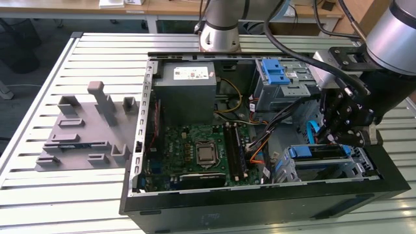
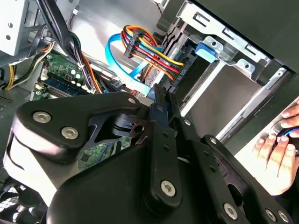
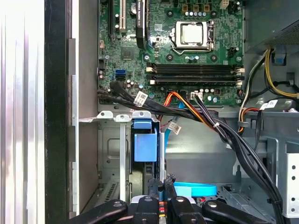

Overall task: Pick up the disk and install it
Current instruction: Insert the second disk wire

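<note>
Your gripper (image 1: 338, 139) hangs inside the open computer case (image 1: 260, 207), on the exterior view's right. In both wrist views (image 2: 161, 95) (image 3: 161, 179) the two black fingers (image 2: 169, 109) stand drawn together, tips nearly meeting. Something thin is most likely clamped between them.

- Just beside the fingertips: a flat blue cable (image 3: 196, 190) curling across the case floor, also seen in the second wrist view (image 2: 119, 56), with a bundle of coloured wires (image 2: 149, 51) plugged in near it.
- Ahead of the fingers in the first wrist view: the lower drive cage (image 3: 110, 154), a blue plastic piece (image 3: 145, 145) sitting at its mouth. The exterior view shows the same blue piece (image 1: 315, 152) on top of that cage (image 1: 354, 168), just below the gripper.
- The disk: you cannot tell its place for sure. Whether it sits in the cage behind that blue piece is hidden.
- Further out: black cables (image 3: 219, 126) crossing to the motherboard (image 3: 187, 46), and the grey power supply (image 1: 188, 92) at the far end of the case.
- A person's hand (image 2: 278, 151) rests outside the case.
- On the slatted table (image 1: 97, 48), well apart at the exterior view's left, lies a grey fixture plate (image 1: 85, 134).
</note>
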Motion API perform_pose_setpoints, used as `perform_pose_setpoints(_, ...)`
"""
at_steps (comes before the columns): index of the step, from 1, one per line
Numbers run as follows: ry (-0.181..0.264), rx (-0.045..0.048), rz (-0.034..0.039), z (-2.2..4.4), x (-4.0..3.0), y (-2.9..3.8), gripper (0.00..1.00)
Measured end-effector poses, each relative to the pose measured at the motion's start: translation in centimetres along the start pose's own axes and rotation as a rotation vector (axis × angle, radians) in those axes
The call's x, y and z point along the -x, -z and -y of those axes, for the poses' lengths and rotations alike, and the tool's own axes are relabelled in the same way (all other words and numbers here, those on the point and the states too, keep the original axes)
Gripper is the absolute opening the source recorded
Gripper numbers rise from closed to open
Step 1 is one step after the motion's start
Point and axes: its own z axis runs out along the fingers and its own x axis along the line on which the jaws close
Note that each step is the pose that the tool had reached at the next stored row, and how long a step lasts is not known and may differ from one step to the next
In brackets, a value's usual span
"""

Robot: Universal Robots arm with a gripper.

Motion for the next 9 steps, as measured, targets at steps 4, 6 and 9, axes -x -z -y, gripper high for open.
perform_pose_setpoints(4,0.0,0.0,-0.0002,0.0,-0.16,-0.1,0.17)
perform_pose_setpoints(6,0.0,0.0,0.0003,0.0,-0.28,-0.2,0.17)
perform_pose_setpoints(9,0.0,0.0,0.0001,0.0,-0.44,-0.3,0.17)
